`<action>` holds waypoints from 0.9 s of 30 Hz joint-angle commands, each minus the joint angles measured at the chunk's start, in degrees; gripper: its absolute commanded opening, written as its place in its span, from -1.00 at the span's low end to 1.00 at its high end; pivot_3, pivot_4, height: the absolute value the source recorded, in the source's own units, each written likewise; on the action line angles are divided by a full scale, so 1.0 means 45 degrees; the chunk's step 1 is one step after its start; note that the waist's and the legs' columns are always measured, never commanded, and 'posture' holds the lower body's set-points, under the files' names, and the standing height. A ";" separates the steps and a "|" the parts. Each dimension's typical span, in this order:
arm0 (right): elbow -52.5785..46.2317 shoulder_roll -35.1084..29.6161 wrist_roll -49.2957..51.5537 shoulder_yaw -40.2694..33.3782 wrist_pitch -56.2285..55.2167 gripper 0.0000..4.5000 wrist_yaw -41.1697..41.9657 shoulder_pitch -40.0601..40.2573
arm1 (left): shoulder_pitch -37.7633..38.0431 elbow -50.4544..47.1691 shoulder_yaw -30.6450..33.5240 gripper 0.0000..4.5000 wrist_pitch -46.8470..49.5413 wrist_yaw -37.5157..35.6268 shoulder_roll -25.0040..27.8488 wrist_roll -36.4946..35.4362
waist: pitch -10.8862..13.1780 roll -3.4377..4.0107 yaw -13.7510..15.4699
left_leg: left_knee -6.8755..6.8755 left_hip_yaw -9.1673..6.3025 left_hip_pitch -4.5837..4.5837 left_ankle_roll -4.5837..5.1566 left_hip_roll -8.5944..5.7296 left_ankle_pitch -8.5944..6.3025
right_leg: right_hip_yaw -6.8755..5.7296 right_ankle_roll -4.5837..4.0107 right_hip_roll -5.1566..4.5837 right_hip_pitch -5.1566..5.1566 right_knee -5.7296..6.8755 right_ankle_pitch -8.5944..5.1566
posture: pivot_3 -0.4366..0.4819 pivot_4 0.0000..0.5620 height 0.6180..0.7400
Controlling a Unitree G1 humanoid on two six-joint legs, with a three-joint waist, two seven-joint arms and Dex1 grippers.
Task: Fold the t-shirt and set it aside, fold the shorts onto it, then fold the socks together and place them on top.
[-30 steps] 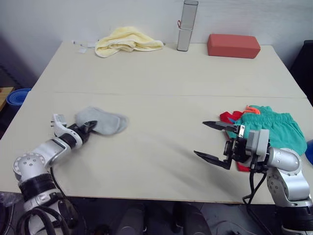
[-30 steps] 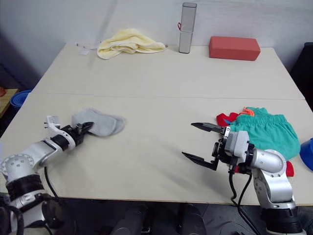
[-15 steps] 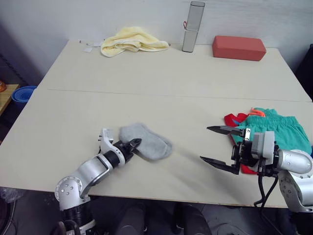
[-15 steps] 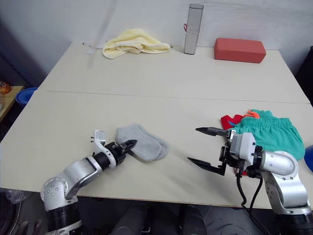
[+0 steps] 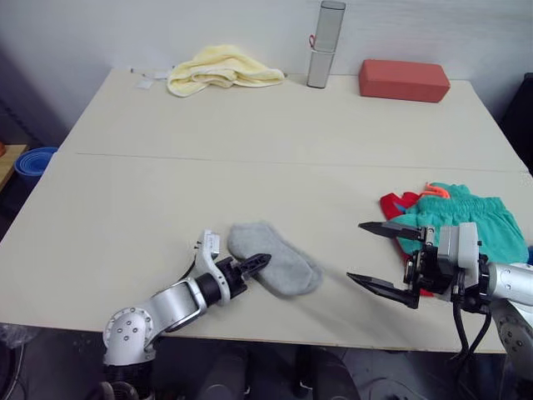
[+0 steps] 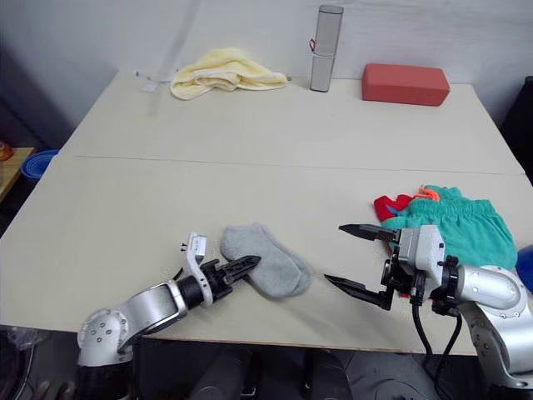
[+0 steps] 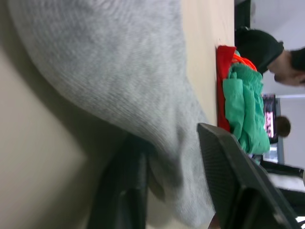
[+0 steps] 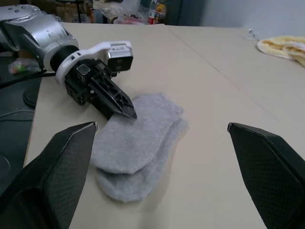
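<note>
Grey knit ankle socks (image 5: 276,259) with left gripper opening at one edge, right gripper (image 5: 379,256) spread wide beside them, likely for handover toward folded teal-green shorts (image 5: 466,219).

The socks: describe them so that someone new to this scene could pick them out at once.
On the beige table, look at the near edge, left of centre, far from the yellow towel at the back. The socks lie stacked there, with the left end effector opening at one edge. They are small, grey and knit, unlike the red t-shirt and teal shorts at right.
</note>
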 commanded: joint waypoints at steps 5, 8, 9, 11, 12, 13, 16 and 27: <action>-0.0800 0.0076 0.0485 -0.0033 0.0957 1.00 -0.0431 0.0851 | 0.1581 -0.0592 0.1434 0.22 0.0042 -0.4639 0.3512 0.1118 | 0.0017 0.0036 -0.0267 | -0.0009 -0.0006 0.0003 -0.0019 0.0032 -0.0002 | -0.0011 -0.0055 0.0007 -0.0022 0.0024 -0.0031 | -0.05 -0.47 1.00; -0.0685 -0.0693 -0.0839 0.0940 0.1122 0.82 0.0084 0.1631 | 0.0196 0.1269 0.1840 0.05 -0.1112 -0.7711 0.5619 0.3478 | 0.0038 0.0084 -0.0233 | -0.0015 -0.0012 -0.0010 -0.0017 0.0037 -0.0001 | -0.0017 -0.0127 0.0006 -0.0053 0.0039 -0.0071 | -0.05 -0.47 1.00; -0.0547 -0.0863 -0.1470 0.1327 0.1018 0.72 0.0114 0.1738 | -0.0627 0.1935 0.1499 -0.05 -0.1599 -0.8536 0.6190 0.4577 | 0.0040 0.0066 -0.0096 | -0.0014 -0.0010 -0.0014 0.0026 0.0034 -0.0021 | -0.0006 -0.0136 0.0001 -0.0052 0.0036 -0.0075 | -0.05 -0.47 1.00; -0.0148 -0.0841 -0.2649 0.2138 0.0482 0.42 -0.0107 0.1524 | -0.2296 0.3158 0.0246 -0.32 -0.3173 -1.0115 0.6787 0.7088 | 0.0032 0.0045 -0.0005 | -0.0007 -0.0020 -0.0062 0.0027 0.0031 -0.0009 | -0.0046 -0.0174 0.0004 -0.0107 0.0039 -0.0076 | -0.05 -0.47 1.00; -0.0022 -0.0743 -0.2999 0.2481 0.0414 0.27 -0.0260 0.1340 | -0.3068 0.3743 -0.0413 -0.45 -0.3745 -1.0709 0.6857 0.8071 | 0.0030 0.0055 -0.0008 | -0.0008 -0.0004 -0.0083 0.0009 0.0032 0.0004 | -0.0036 -0.0184 0.0009 -0.0134 0.0038 -0.0070 | -0.05 -0.47 1.00; 0.0096 -0.0655 -0.3363 0.2838 0.0495 0.13 -0.0463 0.1130 | -0.3875 0.4445 -0.1077 -0.58 -0.4481 -1.1187 0.6753 0.9154 | 0.0027 0.0065 0.0004 | -0.0011 0.0015 -0.0094 -0.0008 0.0030 0.0021 | -0.0017 -0.0175 0.0007 -0.0147 0.0039 -0.0064 | -0.05 -0.47 1.00; 0.0403 -0.0428 -0.4278 0.3894 0.0449 -0.35 -0.0617 0.0575 | -0.5591 0.6201 -0.2481 -1.00 -0.6309 -1.2369 0.6134 1.1596 | 0.0024 0.0069 -0.0025 | -0.0015 0.0072 -0.0102 0.0022 0.0021 0.0010 | 0.0026 -0.0056 0.0005 -0.0164 0.0032 0.0003 | -0.05 -0.47 1.00; 0.0822 0.0579 -0.5799 0.5605 0.1953 -0.97 -0.2111 -0.1100 | -0.8436 1.1023 -0.4442 -1.00 -1.0330 -1.4773 0.3346 1.6194 | 0.0050 -0.0095 -0.0435 | 0.0026 0.0199 -0.0086 0.0059 0.0087 0.0045 | -0.0082 -0.0026 0.0096 -0.0175 0.0056 0.0014 | -0.05 -0.47 1.00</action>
